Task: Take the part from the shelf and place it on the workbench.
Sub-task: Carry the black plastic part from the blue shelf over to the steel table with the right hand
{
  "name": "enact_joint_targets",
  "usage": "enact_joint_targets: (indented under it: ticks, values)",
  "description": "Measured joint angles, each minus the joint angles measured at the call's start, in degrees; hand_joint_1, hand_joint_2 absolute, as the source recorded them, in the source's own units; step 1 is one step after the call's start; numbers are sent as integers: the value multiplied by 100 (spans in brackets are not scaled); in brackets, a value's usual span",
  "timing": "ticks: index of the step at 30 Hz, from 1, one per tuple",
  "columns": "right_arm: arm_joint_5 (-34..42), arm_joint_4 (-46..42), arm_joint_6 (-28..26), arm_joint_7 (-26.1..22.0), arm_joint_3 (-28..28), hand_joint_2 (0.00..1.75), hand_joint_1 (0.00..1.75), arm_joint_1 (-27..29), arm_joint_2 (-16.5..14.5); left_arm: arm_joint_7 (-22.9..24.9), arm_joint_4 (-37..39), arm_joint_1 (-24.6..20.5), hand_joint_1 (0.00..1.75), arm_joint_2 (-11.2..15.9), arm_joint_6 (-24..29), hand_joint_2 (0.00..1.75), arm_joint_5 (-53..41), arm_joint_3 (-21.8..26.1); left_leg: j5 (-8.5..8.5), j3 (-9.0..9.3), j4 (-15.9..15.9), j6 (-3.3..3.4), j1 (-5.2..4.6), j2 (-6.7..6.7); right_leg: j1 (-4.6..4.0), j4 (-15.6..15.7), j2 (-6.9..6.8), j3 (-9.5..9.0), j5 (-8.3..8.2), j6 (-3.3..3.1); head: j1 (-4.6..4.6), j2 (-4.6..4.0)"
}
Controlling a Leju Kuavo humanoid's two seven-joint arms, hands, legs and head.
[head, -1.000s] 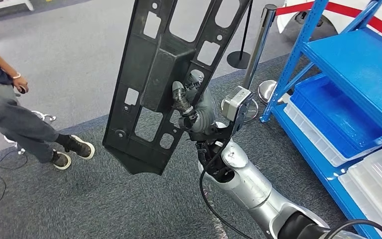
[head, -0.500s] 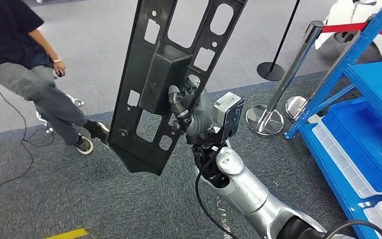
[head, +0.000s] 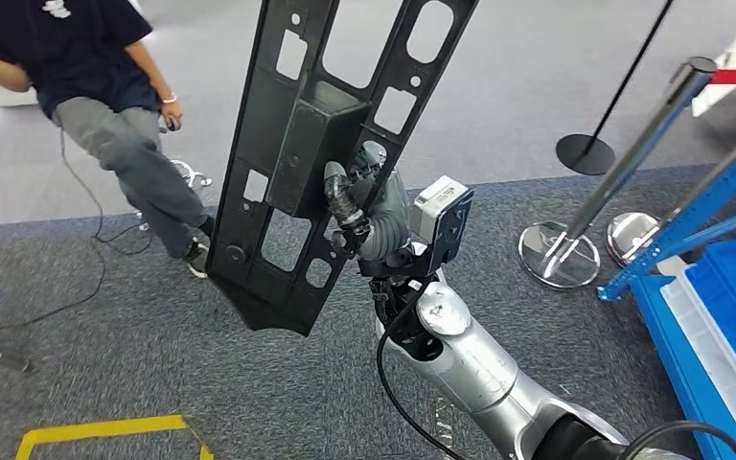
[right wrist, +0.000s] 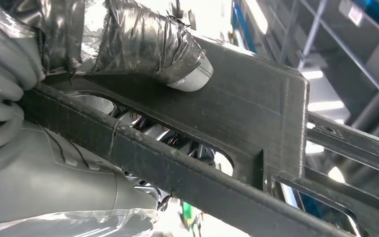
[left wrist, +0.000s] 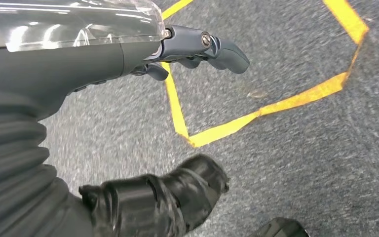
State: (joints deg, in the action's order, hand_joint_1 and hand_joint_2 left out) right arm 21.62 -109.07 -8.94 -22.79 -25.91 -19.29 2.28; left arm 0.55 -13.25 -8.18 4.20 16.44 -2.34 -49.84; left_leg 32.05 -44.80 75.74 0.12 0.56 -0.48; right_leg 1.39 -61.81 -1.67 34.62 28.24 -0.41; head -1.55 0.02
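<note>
I am watching my right hand (head: 359, 206) gripping the black plastic part (head: 321, 153) and holding it up off the floor, nearly upright and leaning a little, over the grey carpet (head: 153, 374). The head view is giving me most of the panel with its many cut-out windows and raised central box; the right wrist view is adding a closer look at the taped thumb (right wrist: 148, 42) pressing flat on the box face while the other fingers are reaching through an opening behind the rail. My left hand (left wrist: 197, 47) is hanging low above the carpet, holding nothing, its fingers straight and apart, with yellow floor tape (left wrist: 256, 116) below it. I am counting two chrome stanchion bases (head: 559, 255) beside the blue shelf (head: 719, 206), and one person (head: 105, 105) in a dark shirt standing at the far left. I am reading no writing on the part.
</note>
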Motion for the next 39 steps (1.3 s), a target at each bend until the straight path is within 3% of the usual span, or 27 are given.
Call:
enact_joint_targets:
  ticks: [1, 3, 5, 6, 7, 9, 11, 13, 14, 15, 16, 18, 19, 20, 22, 24, 26, 28, 30, 31, 33, 35, 37, 39]
  values:
    - [-8, 13, -4, -5, -4, 175, 175, -8, -15, -10, 0, 6, 0, 1, 3, 175, 16, -3, -85, -15, -29, 31, -13, 7, -19, 1, -73, -14, 19, -10, 0, 0]
    - [-23, 44, -17, -24, -20, 175, 175, -36, -60, -33, 0, 17, 0, 8, 16, 175, 62, -5, -466, 263, -640, 132, -90, 97, -43, 15, -209, -66, 59, -20, 0, 0]
    - [-23, 74, -39, -52, -38, 175, 175, -61, -103, -67, 0, 15, 0, 40, 45, 175, 128, -5, -723, 614, -1355, 246, -233, 350, -53, 68, -339, -143, 89, -5, 0, 0]
    - [-20, 91, -55, -63, -44, 175, 175, -67, -113, -86, 0, 12, 0, 62, 62, 175, 160, -5, -762, 711, -1552, 292, -289, 431, -56, 109, -400, -179, 96, 10, 0, 0]
    - [-13, 110, -69, -71, -50, 175, 175, -70, -117, -99, 1, 14, 0, 83, 74, 175, 187, -5, -749, 739, -1632, 319, -326, 441, -58, 153, -466, -211, 99, 27, -1, 0]
    - [6, 144, -92, -75, -60, 175, 175, -77, -126, -110, 5, 48, 0, 114, 86, 175, 230, -5, -794, 829, -1769, 345, -312, 295, -56, 219, -523, -269, 115, 68, -4, 0]
    - [46, 164, -104, -93, -65, 175, 175, -82, -136, -109, 9, 89, 0, 124, 86, 175, 247, -5, -846, 962, -1933, 366, -261, 162, -49, 27, -262, -199, 229, 96, -8, -1]
    - [86, 179, -110, -114, -65, 175, 175, -71, -136, -105, 9, 81, 0, 116, 91, 175, 233, -5, -851, 1022, -1982, 402, -226, 26, -37, -602, 69, 148, 472, 117, -14, -1]
    - [97, 190, -110, -119, -65, 175, 175, -57, -134, -100, 9, 70, 0, 113, 95, 175, 223, -5, -836, 1026, -1965, 418, -218, -52, -31, -953, 129, 371, 570, 137, -18, 0]
    - [101, 203, -108, -119, -65, 175, 175, -43, -132, -96, 9, 65, 0, 109, 97, 175, 215, -5, -812, 1028, -1937, 411, -209, -140, -22, -1179, 151, 545, 581, 163, -20, 0]
    - [102, 216, -107, -118, -65, 175, 175, -32, -130, -92, 9, 67, 0, 107, 92, 175, 208, -5, -779, 1029, -1896, 396, -194, -229, -7, -1221, 158, 635, 489, 193, -20, 0]
    - [106, 227, -104, -118, -65, 175, 175, -25, -130, -92, 9, 79, 0, 105, 73, 175, 214, -5, -671, 1024, -1748, 330, -137, -407, 44, -727, 219, 509, 81, 268, -20, 0]
    - [108, 229, -103, -117, -65, 175, 175, -22, -130, -96, 9, 81, 0, 108, 67, 175, 225, -5, -605, 1000, -1652, 283, -114, -489, 69, -438, 329, 395, -59, 302, -23, -1]
    - [111, 223, -102, -121, -65, 175, 175, -15, -131, -104, 10, 78, 0, 113, 64, 175, 239, -5, -541, 962, -1549, 238, -94, -570, 86, -222, 441, 293, -130, 299, -23, 0]
    - [122, 209, -97, -123, -66, 175, 175, 18, -131, -136, 11, 85, 0, 123, 73, 175, 281, -5, -479, 884, -1441, 166, -72, -698, 72, -122, 559, 219, -72, 229, -26, 0]
    - [138, 195, -87, -121, -67, 175, 175, 39, -131, -179, 11, 142, 0, 126, 91, 175, 332, -4, -469, 843, -1437, 127, -52, -758, 61, -92, 453, 183, -57, 127, -28, 0]
    - [155, 180, -79, -121, -67, 175, 175, 45, -134, -216, 11, 181, 0, 120, 110, 175, 370, -1, -371, 746, -1251, 84, -61, -508, 66, -43, 328, 118, -48, 61, -13, 0]
    - [164, 167, -79, -122, -67, 175, 175, 54, -136, -230, 11, 171, 0, 115, 122, 175, 389, 10, -128, 455, -684, 37, -61, -144, 40, -3, 192, 49, -23, 21, 8, 0]
    - [166, 164, -80, -121, -67, 175, 175, 66, -134, -230, 11, 172, 0, 115, 123, 175, 411, 23, 28, 112, -130, 30, -45, -18, 2, 7, 43, 2, 16, -3, 13, 0]
    - [166, 164, -80, -115, -67, 175, 175, 74, -134, -229, 11, 180, 0, 113, 116, 175, 433, 29, -24, 44, -73, 45, -44, -2, -13, 7, -30, -21, 42, -11, 13, 0]
    - [145, 153, -82, -72, -67, 175, 175, 81, -134, -215, 11, 198, 0, 108, 89, 175, 498, 50, -397, 226, -549, 105, -62, 52, -39, 11, -165, -90, 99, -15, 13, 0]
    - [85, 109, -88, 0, -67, 175, 175, 82, -134, -174, 11, 196, 0, 105, 57, 175, 521, 71, -689, 560, -1226, 180, -152, 291, -59, 48, -286, -179, 149, -5, 12, 0]
    - [22, 52, -106, 75, -67, 175, 175, 87, -132, -114, 11, 176, 0, 105, 20, 175, 457, 75, -718, 712, -1514, 240, -255, 459, -73, 115, -398, -244, 169, 29, 10, 0]
    - [-10, 5, -121, 150, -67, 175, 175, 91, -124, -66, 14, 179, 0, 106, -11, 175, 377, 74, -725, 769, -1613, 278, -275, 364, -83, 174, -518, -300, 196, 82, 8, 0]
